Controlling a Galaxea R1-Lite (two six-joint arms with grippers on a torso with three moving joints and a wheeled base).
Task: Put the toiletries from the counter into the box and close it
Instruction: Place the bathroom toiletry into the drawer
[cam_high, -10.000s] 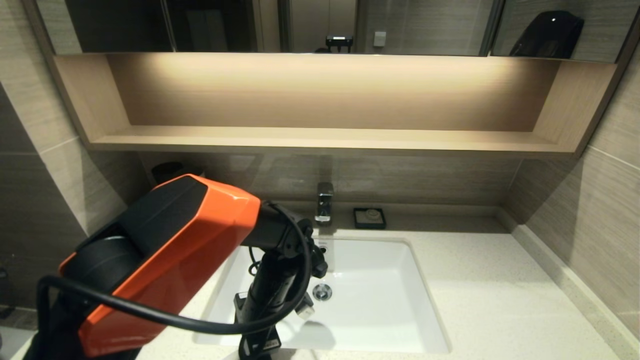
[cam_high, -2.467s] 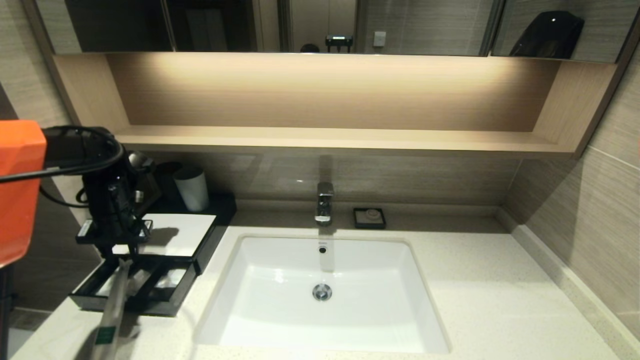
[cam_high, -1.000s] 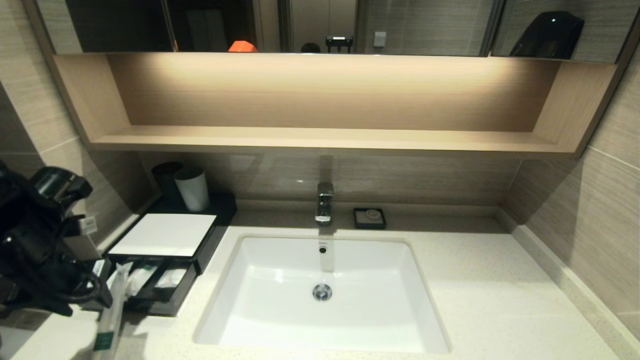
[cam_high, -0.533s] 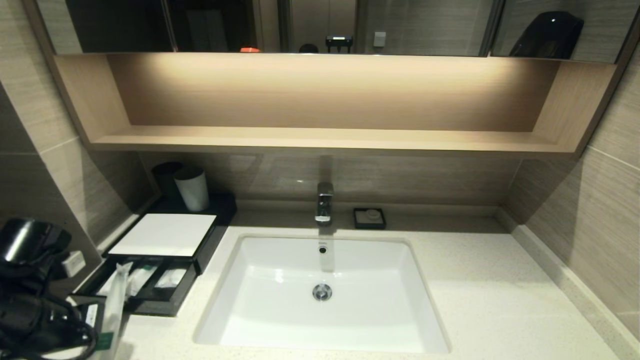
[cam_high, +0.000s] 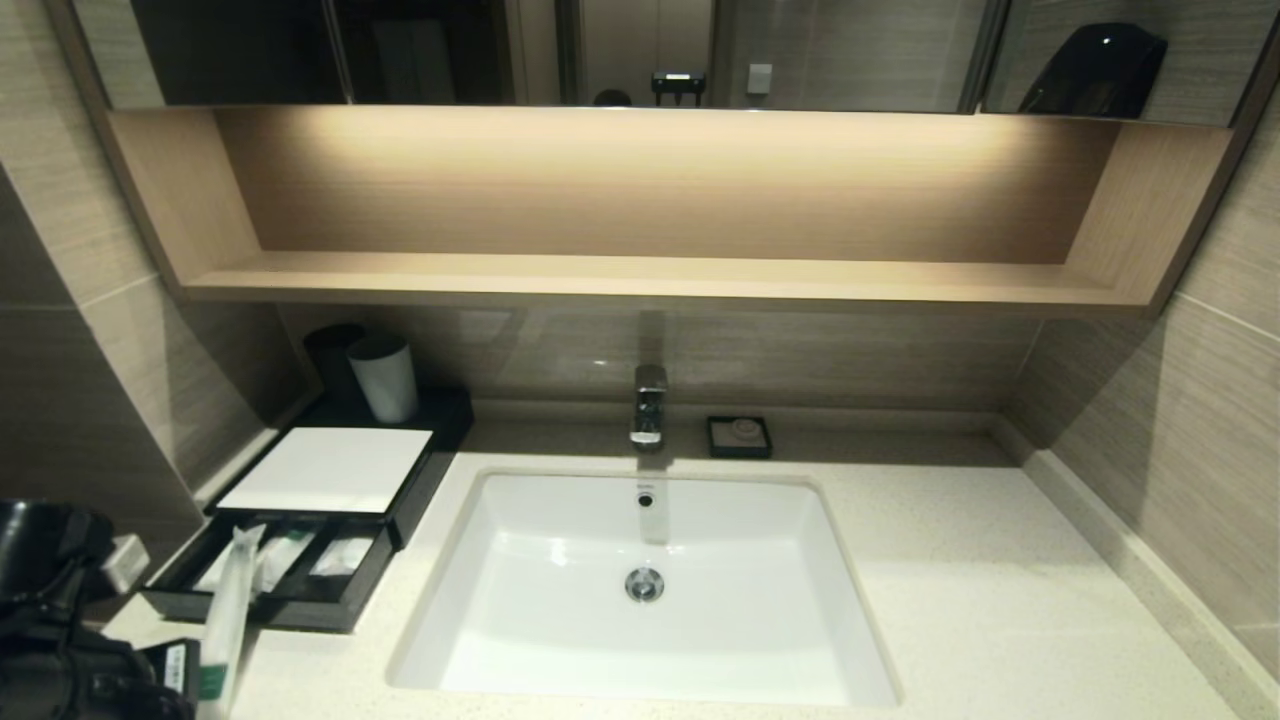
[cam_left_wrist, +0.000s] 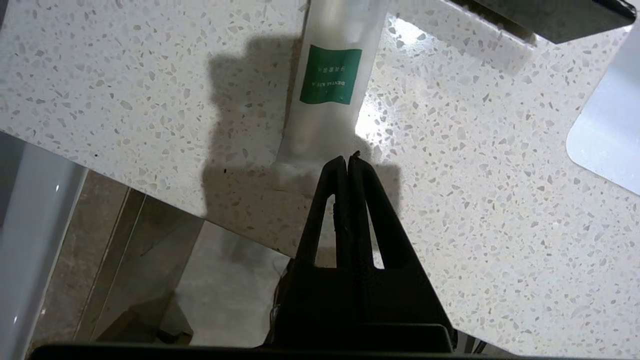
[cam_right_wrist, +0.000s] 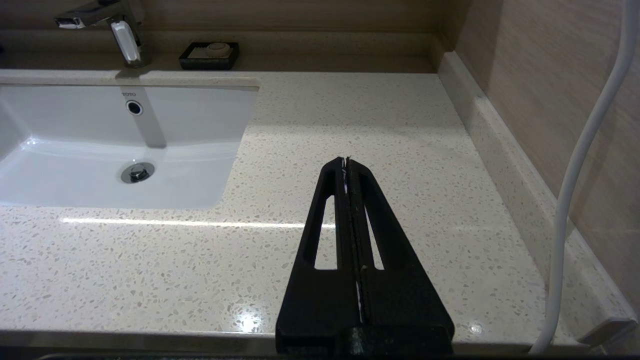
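While the drawer (cam_high: 262, 590) of the box (cam_high: 330, 470) stands pulled out with small packets in its compartments, one long packet (cam_high: 228, 610) is only half in: far end propped on the drawer's front edge, near end with the green label (cam_left_wrist: 331, 75) down on the counter (cam_high: 980, 600).

Left gripper (cam_left_wrist: 347, 161) sits at the counter's front-left corner, jaws pressed together, nothing between them. In the left wrist view its tips are at, or just short of, the packet's sealed near end; can't tell if they touch.

Key relation: the packet's long axis runs nearly straight away from the closed tips, toward the drawer. So gripper, packet and drawer are roughly in line. My read: a nudge along that axis would slide it in; off-axis contact would likely pivot it off the drawer rim.

Right gripper (cam_right_wrist: 346, 160) is clamped shut and empty, parked over bare counter right of the basin (cam_high: 645, 590), well away. Left arm is clearly the nearer one.
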